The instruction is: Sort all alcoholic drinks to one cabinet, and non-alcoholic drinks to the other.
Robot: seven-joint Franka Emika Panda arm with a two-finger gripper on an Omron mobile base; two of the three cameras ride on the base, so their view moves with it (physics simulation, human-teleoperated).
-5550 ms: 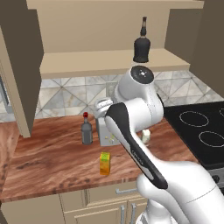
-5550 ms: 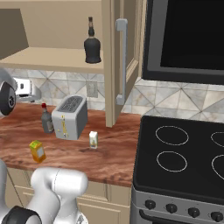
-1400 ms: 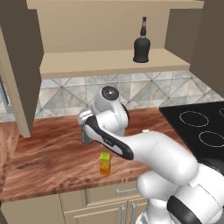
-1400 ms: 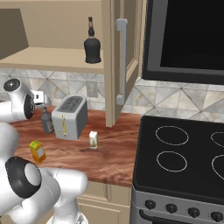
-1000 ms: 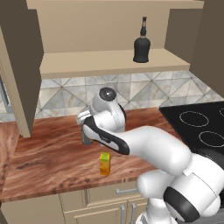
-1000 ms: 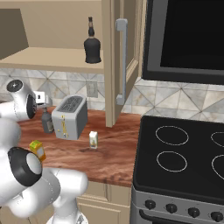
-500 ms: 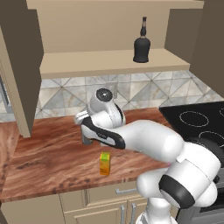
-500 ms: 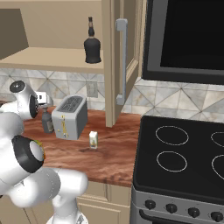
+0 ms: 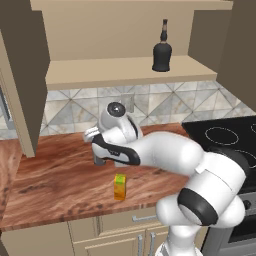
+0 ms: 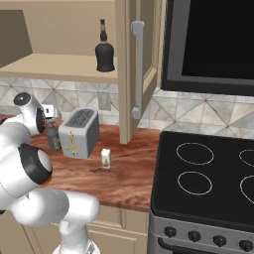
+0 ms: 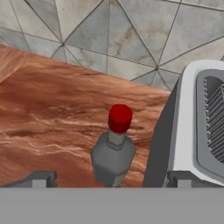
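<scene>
My gripper (image 11: pixel 111 180) is open and hangs just over the slim grey bottle (image 11: pixel 113 155) with the red cap (image 11: pixel 120 118). One fingertip is on each side of the bottle, and nothing is gripped. The bottle (image 10: pixel 53 137) stands on the counter beside the toaster. The squat black bottle (image 9: pixel 161 52) stands on the pale shelf (image 9: pixel 100 75) of the wider open cabinet. The orange-yellow carton (image 9: pixel 119 186) stands near the counter's front edge. The small white carton (image 10: pixel 105 158) stands right of the toaster. The other cabinet is out of view.
A silver toaster (image 10: pixel 78 131) stands right beside the grey bottle, close to one fingertip. The open cabinet door with its grey bar handle (image 10: pixel 138 69) hangs above the counter's right end. A black stovetop (image 10: pixel 203 173) lies to the right. The tiled wall (image 11: pixel 109 39) rises behind the bottle.
The hand has crept a little left and down over the grey bottle, and the arm's elbow has moved up. The jaws have stayed open; the bottles and cartons have not moved.
</scene>
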